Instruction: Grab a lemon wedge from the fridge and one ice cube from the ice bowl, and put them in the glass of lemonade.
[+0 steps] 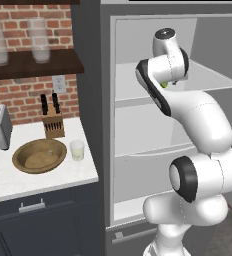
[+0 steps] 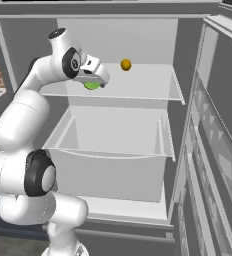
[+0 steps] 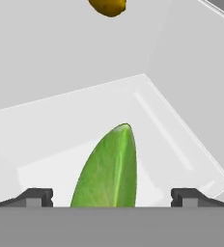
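Two fingertips of the hand point(image 3: 112, 197) stand apart — lemon wedge point(image 3: 108, 169) between them, ungripped.

- The green wedge-shaped lemon piece point(image 3: 109, 169) is showing a smooth, faintly veined skin with a soft sheen.
- The pale fridge shelf point(image 3: 181, 125) is looking like smooth, see-through plastic.
- The round brown wooden bowl point(image 1: 23, 159) is showing a satin grain.
- The white stone-look counter point(image 1: 43, 182) is appearing speckled and polished.
- The red brick wall point(image 1: 23, 95) is looking rough and matt.
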You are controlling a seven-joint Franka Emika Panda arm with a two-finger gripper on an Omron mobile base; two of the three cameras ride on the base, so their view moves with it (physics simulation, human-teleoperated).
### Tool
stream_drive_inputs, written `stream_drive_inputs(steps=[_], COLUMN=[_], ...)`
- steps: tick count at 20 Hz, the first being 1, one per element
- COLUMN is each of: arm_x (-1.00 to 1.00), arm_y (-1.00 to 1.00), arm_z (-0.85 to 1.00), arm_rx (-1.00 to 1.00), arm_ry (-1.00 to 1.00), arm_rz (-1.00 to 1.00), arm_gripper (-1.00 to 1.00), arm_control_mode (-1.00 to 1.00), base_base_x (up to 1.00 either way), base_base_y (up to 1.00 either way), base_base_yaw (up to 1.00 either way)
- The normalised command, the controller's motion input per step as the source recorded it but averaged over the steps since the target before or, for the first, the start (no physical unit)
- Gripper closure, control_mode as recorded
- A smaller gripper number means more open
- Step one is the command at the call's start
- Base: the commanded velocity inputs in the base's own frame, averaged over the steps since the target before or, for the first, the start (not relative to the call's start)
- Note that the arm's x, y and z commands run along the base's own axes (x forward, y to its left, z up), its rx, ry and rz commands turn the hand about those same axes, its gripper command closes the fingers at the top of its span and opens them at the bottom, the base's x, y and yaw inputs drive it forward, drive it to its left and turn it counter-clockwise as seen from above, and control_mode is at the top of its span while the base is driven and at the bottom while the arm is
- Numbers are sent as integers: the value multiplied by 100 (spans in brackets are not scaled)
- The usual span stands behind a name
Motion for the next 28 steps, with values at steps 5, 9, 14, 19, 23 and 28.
stream_drive_inputs(steps=[5, 9, 14, 19, 23, 28], arm_x=[0, 0, -1, -44, -90, -91], arm_y=[0, 0, 0, -1, -6, -2], arm_z=[-2, 0, 0, 0, 0, 17], arm_rx=[0, 0, 0, 2, 6, 5], arm_ry=[0, 0, 0, -1, -10, -6], arm_rz=[0, 0, 0, 0, 0, 0], arm_gripper=[100, 100, 100, 100, 100, 100], arm_control_mode=[-100, -100, -100, -100, -100, -100], base_base_x=[0, 0, 0, 0, 0, 0], base_base_y=[0, 0, 0, 0, 0, 0], base_base_yaw=[0, 0, 0, 0, 0, 0])
